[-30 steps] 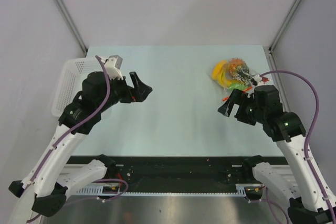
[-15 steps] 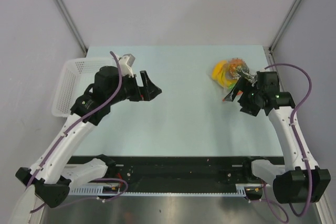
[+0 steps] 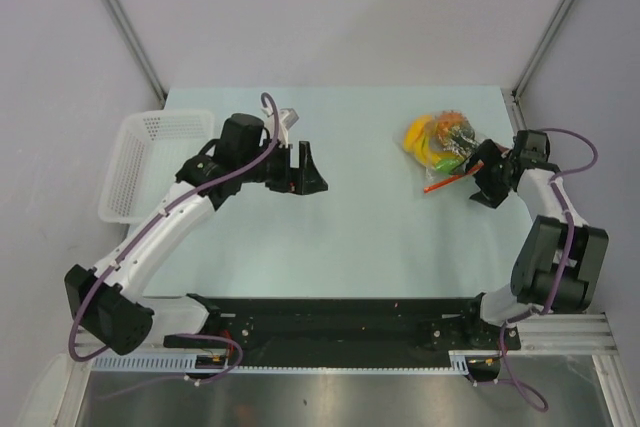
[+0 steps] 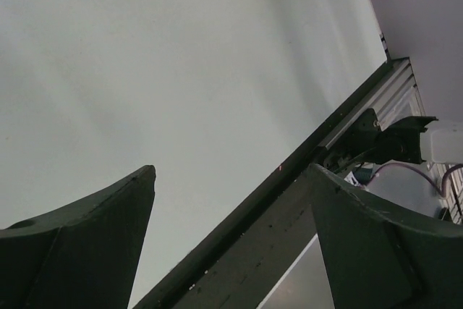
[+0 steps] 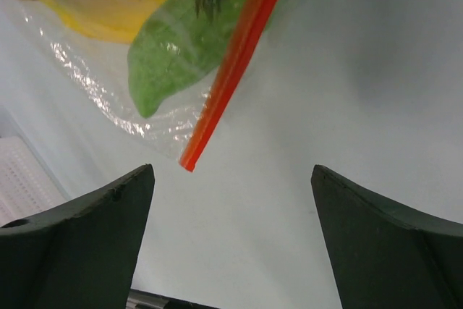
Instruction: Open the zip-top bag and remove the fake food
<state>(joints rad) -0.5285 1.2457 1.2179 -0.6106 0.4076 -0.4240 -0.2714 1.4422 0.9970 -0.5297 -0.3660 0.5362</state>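
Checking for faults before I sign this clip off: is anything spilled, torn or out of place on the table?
Nothing stands out. The zip-top bag lies at the far right of the table with the fake food inside and none spilled. Its zip strip shows no break.

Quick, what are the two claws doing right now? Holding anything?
Left gripper: open, holding nothing.
Right gripper: open, holding nothing, close to the zip-top bag.

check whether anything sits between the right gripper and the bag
Nothing visible does. The right gripper is open, and only bare table lies between its fingertips and the bag, whose orange zip strip points toward it.
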